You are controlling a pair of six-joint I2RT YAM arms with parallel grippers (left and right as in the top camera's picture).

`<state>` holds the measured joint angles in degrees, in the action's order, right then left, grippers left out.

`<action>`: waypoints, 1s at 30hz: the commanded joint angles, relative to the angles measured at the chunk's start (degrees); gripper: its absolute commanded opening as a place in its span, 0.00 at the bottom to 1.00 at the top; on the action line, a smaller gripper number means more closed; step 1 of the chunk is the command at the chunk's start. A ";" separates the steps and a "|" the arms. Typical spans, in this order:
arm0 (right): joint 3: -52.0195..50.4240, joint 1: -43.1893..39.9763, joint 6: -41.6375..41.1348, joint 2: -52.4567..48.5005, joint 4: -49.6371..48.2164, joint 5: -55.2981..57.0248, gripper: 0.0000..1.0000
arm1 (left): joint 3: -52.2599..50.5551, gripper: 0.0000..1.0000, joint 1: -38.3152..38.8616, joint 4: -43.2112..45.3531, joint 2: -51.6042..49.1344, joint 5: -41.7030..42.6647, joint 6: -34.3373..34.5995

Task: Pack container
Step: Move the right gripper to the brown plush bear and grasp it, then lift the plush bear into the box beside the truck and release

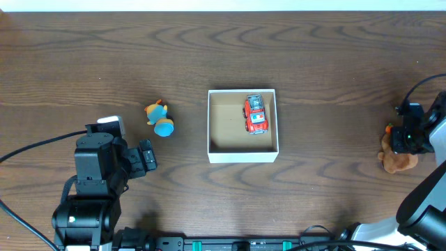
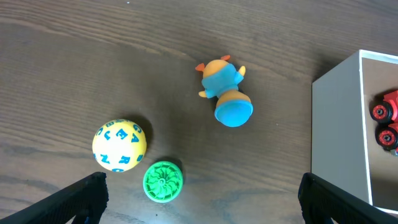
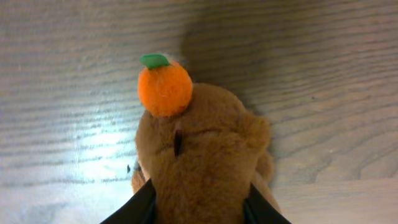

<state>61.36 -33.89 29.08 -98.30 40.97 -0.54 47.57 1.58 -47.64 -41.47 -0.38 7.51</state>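
Note:
The container, a white-walled square box with a brown inside, sits mid-table and holds a red toy car; its left wall and the car show in the left wrist view. At the table's right edge my right gripper is shut on a brown plush toy with an orange pom-pom on its head. In the right wrist view the black fingers press both sides of the plush. My left gripper stands open left of the container, nothing between its jaws.
A blue-and-orange toy figure lies left of the container, also in the left wrist view. Closer to the left gripper sit a yellow ball with blue letters and a green ribbed disc; the left arm hides both from overhead.

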 commanded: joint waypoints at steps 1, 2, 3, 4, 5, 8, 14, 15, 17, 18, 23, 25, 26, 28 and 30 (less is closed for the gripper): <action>-0.07 0.04 -7.78 0.11 -0.79 -1.51 0.18 | 1.18 0.98 -0.28 -0.07 0.00 -0.04 0.28; 0.24 0.37 -9.88 0.48 -1.03 -2.27 0.15 | 1.18 0.98 -0.28 -0.07 0.00 -0.04 0.28; 0.74 0.81 -11.58 0.94 -1.05 -3.21 0.10 | 1.18 0.98 -0.28 -0.07 0.00 -0.07 0.28; 1.36 1.36 -14.12 1.38 -1.11 -3.74 0.02 | 1.18 0.98 -0.28 -0.07 0.00 -0.07 0.28; 2.54 2.23 -18.67 2.16 -0.74 -4.09 0.01 | 1.18 0.98 -0.28 -0.07 0.00 -0.04 0.28; 6.23 5.27 -25.03 4.55 2.71 -6.32 0.01 | 1.18 0.98 -0.28 0.09 0.00 -0.07 0.28; 13.22 14.36 -29.73 10.88 11.08 -8.79 0.01 | 1.18 0.98 -0.28 0.13 0.00 -0.04 0.28; 14.27 16.94 -29.86 12.44 12.11 -8.85 0.01 | 1.18 0.98 -0.28 0.13 0.00 -0.04 0.28; 15.76 21.81 -31.45 15.10 13.14 -8.76 0.01 | 1.18 0.98 -0.28 0.11 0.00 -0.07 0.28; 16.39 24.22 -32.39 16.28 13.31 -8.74 0.01 | 1.18 0.98 -0.28 0.11 0.00 -0.04 0.28; 20.04 38.88 -41.09 20.96 13.00 -5.97 0.01 | 1.14 0.98 -0.28 0.11 0.00 -0.04 0.28; 21.35 44.83 -44.68 21.22 13.03 -4.13 0.01 | 1.05 0.98 -0.28 0.11 0.00 -0.04 0.31; 21.92 48.22 -46.36 21.11 12.70 -2.78 0.01 | 1.05 0.98 -0.28 0.11 0.00 -0.04 0.31; 22.05 54.01 -48.87 20.61 11.02 -0.35 0.01 | 1.03 0.98 -0.28 0.11 0.00 -0.04 0.28; 22.05 59.87 -51.28 19.41 9.09 2.51 0.01 | 1.05 0.98 -0.28 0.11 0.00 -0.04 0.28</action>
<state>82.46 19.94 -15.18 -77.76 51.11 -3.36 47.59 1.58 -47.57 -41.47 -0.38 7.51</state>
